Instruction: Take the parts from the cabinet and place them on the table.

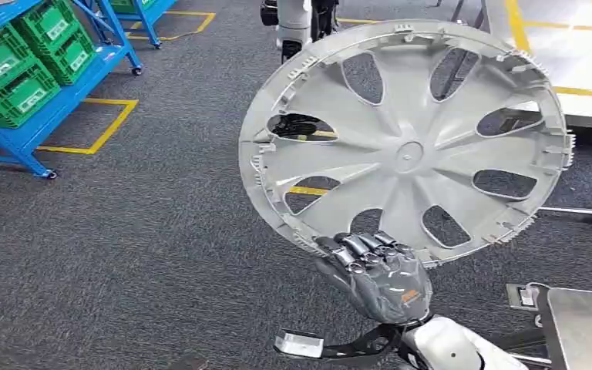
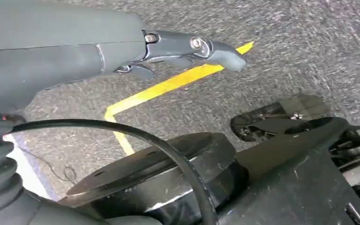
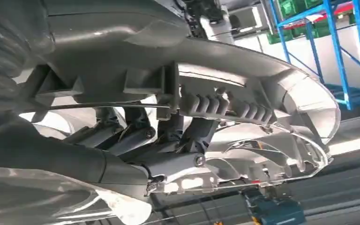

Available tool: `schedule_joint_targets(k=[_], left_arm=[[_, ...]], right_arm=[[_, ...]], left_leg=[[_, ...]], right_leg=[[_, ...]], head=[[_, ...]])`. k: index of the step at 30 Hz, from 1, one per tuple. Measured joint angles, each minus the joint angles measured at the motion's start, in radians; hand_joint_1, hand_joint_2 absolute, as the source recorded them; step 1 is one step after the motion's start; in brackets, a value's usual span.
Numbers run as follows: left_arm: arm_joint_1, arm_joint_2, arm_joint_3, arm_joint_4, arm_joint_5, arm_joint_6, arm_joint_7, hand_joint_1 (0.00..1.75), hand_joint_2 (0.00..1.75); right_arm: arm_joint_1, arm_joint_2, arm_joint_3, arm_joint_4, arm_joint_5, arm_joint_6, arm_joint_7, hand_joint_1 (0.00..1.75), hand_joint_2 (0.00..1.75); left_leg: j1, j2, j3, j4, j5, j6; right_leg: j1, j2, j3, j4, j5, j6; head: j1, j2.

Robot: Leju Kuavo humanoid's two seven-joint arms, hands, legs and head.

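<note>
A large grey wheel cover (image 1: 405, 142) stands tilted in the air in the head view, its ribbed inner face toward me. My right hand (image 1: 376, 276) grips its lower rim from below, fingers curled over the edge. The right wrist view shows the cover's rim (image 3: 243, 110) close up, with my right hand's fingers (image 3: 136, 138) wrapped over it. My left hand (image 2: 168, 49) hangs over the carpet in the left wrist view, its thumb stretched out and nothing in it.
Blue racks (image 1: 62, 108) with green crates (image 1: 15, 77) stand at the left on grey carpet with yellow floor lines (image 1: 112, 127). A white table (image 1: 586, 85) lies at the far right. A grey metal plate (image 1: 586, 324) sits at the near right. A white machine base (image 1: 294, 23) stands behind the cover.
</note>
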Motion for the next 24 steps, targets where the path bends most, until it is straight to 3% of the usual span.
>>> schedule_joint_targets(k=[1,3,6,12,24], left_arm=[[0.001,0.000,0.000,0.000,0.000,0.000,0.000,0.00,1.75],[0.000,0.001,0.000,0.000,-0.001,0.000,0.000,0.00,1.75],[0.000,0.001,-0.001,0.000,-0.002,0.000,0.000,0.00,1.75],[0.000,0.001,-0.001,0.000,-0.002,0.000,0.000,0.00,1.75],[0.002,0.001,-0.001,0.000,-0.003,0.017,0.004,0.00,1.75]], right_arm=[[0.000,0.000,0.002,0.000,0.000,0.000,0.000,1.75,1.75],[0.000,0.001,0.003,0.001,-0.001,0.000,0.001,1.75,1.75],[-0.001,0.001,0.005,0.002,-0.001,0.000,0.000,1.75,1.75],[-0.001,0.001,0.006,0.002,-0.001,0.000,-0.001,1.75,1.75],[-0.003,0.001,0.013,0.002,0.001,-0.002,-0.003,1.75,1.75]], left_leg=[[0.001,0.000,0.000,-0.002,0.004,0.011],[0.001,0.001,0.005,-0.011,0.005,0.011],[0.002,0.001,0.011,-0.021,0.008,0.005],[0.005,0.001,0.012,-0.027,0.011,-0.016],[0.004,0.001,0.012,-0.025,0.011,-0.020]], right_leg=[[0.001,0.002,0.000,0.000,0.000,0.000],[0.003,0.004,0.000,0.000,-0.002,-0.004],[0.005,0.004,0.001,0.000,-0.005,-0.013],[0.008,0.004,0.001,0.001,-0.005,-0.019],[0.007,0.003,0.003,0.000,-0.004,-0.020]], head=[[-0.002,0.000],[-0.002,0.000],[-0.002,0.000],[-0.002,0.000],[-0.002,0.000]])
